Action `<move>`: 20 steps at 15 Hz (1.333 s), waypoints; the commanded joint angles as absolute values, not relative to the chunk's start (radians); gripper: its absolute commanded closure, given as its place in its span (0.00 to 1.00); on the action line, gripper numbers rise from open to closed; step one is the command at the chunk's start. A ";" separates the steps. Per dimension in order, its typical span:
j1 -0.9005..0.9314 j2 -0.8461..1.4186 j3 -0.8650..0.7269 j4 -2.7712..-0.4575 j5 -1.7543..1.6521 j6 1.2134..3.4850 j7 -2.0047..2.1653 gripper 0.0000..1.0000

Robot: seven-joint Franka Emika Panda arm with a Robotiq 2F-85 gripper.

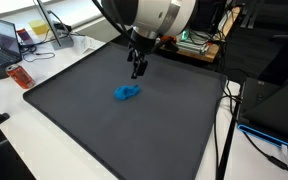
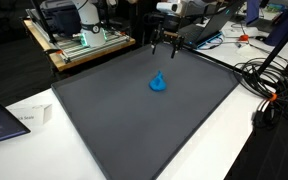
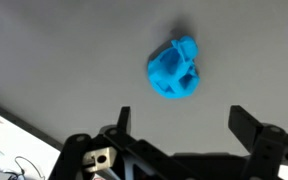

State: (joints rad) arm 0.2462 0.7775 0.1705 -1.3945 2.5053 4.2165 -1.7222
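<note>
A small crumpled blue object point(image 1: 127, 93) lies near the middle of a dark grey mat point(image 1: 84, 120). It also shows in an exterior view point(image 2: 158, 83) and in the wrist view point(image 3: 175, 69). My gripper point(image 1: 138, 71) hangs above the mat, a little beyond the blue object, and it appears near the mat's far edge in an exterior view point(image 2: 163, 42). In the wrist view the two fingers point(image 3: 180, 118) are spread apart with nothing between them. The blue object sits ahead of the fingertips, apart from them.
The mat point(image 2: 134, 110) covers a white table. A laptop point(image 1: 6, 42) and an orange item point(image 1: 20, 76) sit beside the mat. A wooden rack with electronics point(image 2: 79, 40) stands behind it. Black cables point(image 2: 269, 90) lie along one side, and a white box point(image 2: 29, 118) along another.
</note>
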 commanded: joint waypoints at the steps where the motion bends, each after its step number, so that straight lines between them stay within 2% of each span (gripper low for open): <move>1: 0.133 0.753 0.265 -1.439 2.523 4.223 -1.848 0.00; 9: -0.088 0.772 0.469 -1.458 2.523 4.228 -2.061 0.00; 20: -0.287 0.841 0.656 -1.433 2.523 4.233 -2.317 0.00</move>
State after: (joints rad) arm -0.2300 0.8176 0.6020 -1.4493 2.5052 4.2156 -2.2267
